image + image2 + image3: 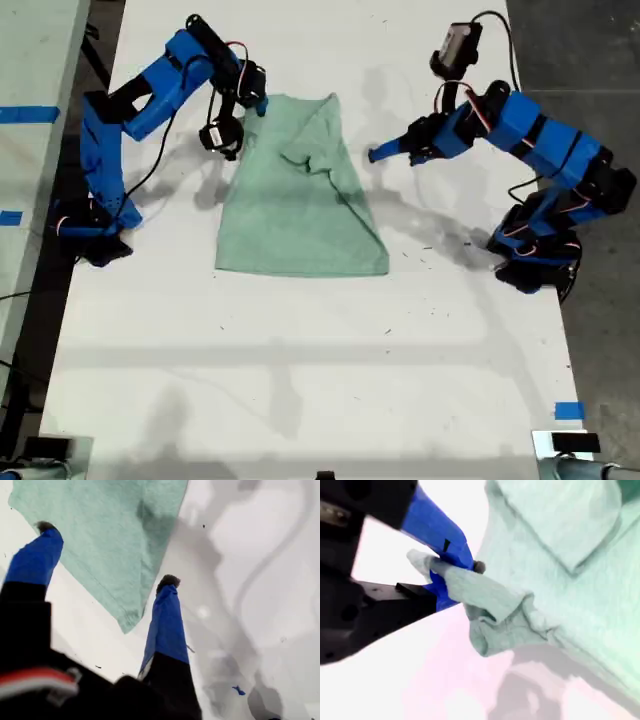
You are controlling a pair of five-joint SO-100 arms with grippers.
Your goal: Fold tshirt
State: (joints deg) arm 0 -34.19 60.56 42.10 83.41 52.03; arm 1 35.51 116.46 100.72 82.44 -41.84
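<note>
The pale mint-green tshirt (300,210) lies on the white table (300,380), bunched narrow at its far end and spread wide at its near hem. My second gripper (258,102), on the arm at the exterior view's left, is shut on a fold of the tshirt's (560,595) far corner; the pinched cloth wraps its blue finger (447,545). My first gripper (378,153), on the arm at the exterior view's right, is open just off the shirt's edge. A corner of the tshirt (110,545) lies beyond its two blue fingers (167,620).
Blue tape marks sit near the table's front corner at the exterior view's right (568,410) and on a second surface at that view's left (30,113). Dark floor (590,60) borders the table at that view's right. Arm bases stand at both table edges.
</note>
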